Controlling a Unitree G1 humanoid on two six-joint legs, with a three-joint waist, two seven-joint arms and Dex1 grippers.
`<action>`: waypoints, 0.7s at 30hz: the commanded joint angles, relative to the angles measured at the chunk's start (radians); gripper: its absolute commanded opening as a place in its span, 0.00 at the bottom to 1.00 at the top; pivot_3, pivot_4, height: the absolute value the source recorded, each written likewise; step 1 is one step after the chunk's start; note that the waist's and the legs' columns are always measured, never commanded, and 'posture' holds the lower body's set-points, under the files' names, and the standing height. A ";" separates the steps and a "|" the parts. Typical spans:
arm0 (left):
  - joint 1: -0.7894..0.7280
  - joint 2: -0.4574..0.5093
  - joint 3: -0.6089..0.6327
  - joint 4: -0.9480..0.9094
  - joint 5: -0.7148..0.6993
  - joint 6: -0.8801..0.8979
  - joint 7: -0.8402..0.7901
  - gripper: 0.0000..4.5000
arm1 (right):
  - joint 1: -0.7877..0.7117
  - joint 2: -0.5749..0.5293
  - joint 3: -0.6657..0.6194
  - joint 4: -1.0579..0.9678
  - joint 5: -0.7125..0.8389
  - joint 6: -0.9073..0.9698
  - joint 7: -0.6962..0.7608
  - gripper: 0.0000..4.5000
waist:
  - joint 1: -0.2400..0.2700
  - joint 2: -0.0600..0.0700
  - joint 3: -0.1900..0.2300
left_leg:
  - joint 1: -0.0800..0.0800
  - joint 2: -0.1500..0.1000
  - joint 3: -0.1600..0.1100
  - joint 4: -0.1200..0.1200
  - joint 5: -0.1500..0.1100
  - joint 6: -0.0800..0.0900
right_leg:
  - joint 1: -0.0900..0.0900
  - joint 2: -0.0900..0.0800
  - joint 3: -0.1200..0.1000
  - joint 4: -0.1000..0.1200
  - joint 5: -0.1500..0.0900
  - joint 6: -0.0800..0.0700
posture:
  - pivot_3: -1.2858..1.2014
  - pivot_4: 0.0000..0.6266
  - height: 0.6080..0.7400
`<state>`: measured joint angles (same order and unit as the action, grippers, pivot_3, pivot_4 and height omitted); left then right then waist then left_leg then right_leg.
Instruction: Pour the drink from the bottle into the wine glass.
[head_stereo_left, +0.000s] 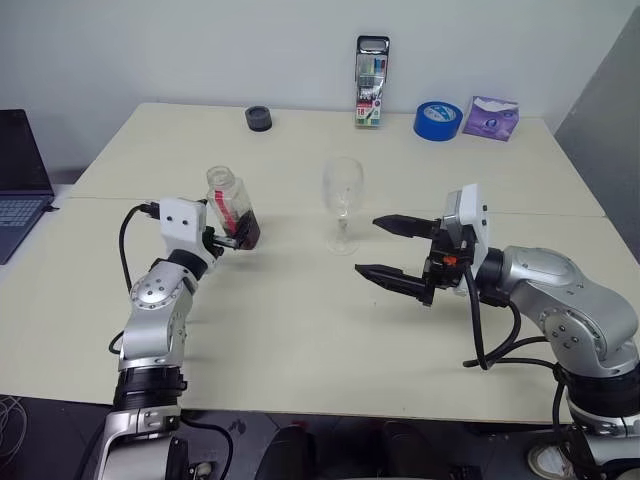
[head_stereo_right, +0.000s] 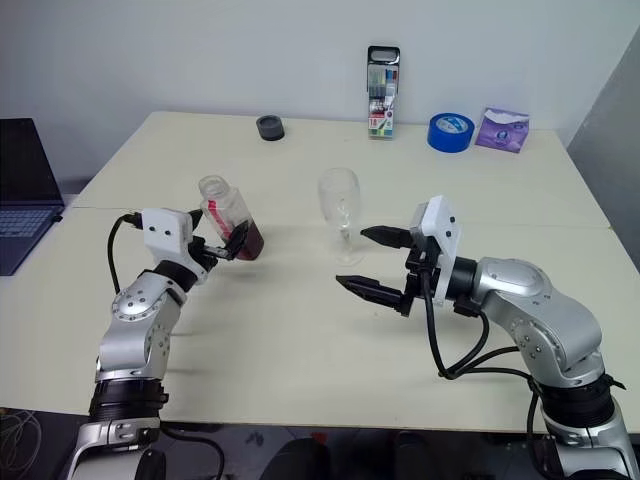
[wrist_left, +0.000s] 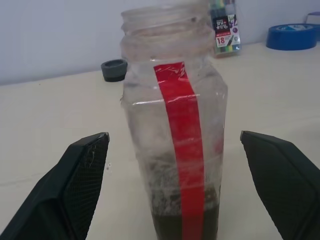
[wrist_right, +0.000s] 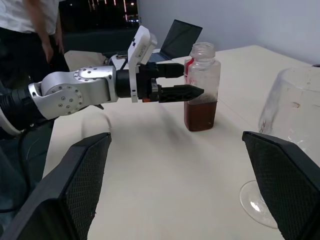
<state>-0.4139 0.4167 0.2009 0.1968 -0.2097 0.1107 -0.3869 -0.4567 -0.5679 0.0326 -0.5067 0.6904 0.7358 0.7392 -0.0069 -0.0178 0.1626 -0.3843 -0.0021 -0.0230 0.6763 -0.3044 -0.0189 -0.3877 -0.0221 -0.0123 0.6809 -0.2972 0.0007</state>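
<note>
The table (head_stereo_left: 300, 340) carries the wine glass (head_stereo_left: 342, 205) at centre; the bottle (head_stereo_left: 232, 210), uncapped, stands at its nine o'clock with the drink (head_stereo_left: 246, 234) low inside; the left gripper (head_stereo_left: 228, 241) straddles it, fingers spread, seemingly not touching; the right gripper (head_stereo_left: 388, 248) waits released at the glass's four o'clock.

head pair: high, forward-down | wrists: close, share bottle (wrist_left: 172, 135)

Silver jointed arms, white wrist housings, black cables.
</note>
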 joint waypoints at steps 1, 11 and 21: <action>-0.043 0.004 -0.006 0.067 0.016 -0.063 -0.017 1.00 | -0.006 -0.001 -0.016 -0.037 0.016 -0.006 -0.006 0.99 | 0.000 0.000 0.000 | 0.000 0.000 0.000 0.000 0.000 0.000 | 0.000 0.000 0.000 0.000 0.000 0.000 | 0.52 0.24 1.00; -0.142 -0.015 -0.024 0.334 0.037 -0.200 -0.067 1.00 | 0.002 -0.001 -0.016 -0.042 0.012 -0.012 -0.014 0.99 | 0.002 0.000 0.000 | -0.001 0.000 0.000 0.000 0.000 0.000 | 0.000 0.000 -0.001 0.000 0.000 0.000 | 0.52 0.24 1.00; -0.173 -0.020 -0.022 0.416 0.038 -0.259 -0.093 0.41 | 0.025 0.000 -0.015 -0.051 0.001 -0.029 -0.025 1.00 | 0.002 0.000 0.000 | -0.001 0.000 0.000 0.001 0.000 0.000 | -0.001 0.000 -0.001 0.000 0.000 0.000 | 0.52 0.24 1.00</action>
<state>-0.5661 0.3898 0.1785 0.6170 -0.1763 -0.1225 -0.4735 -0.4335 -0.5676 0.0325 -0.5104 0.6884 0.7282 0.7173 -0.0052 -0.0180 0.1626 -0.3852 -0.0024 -0.0233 0.6770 -0.3042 -0.0191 -0.3882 -0.0224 -0.0130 0.6812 -0.2971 0.0008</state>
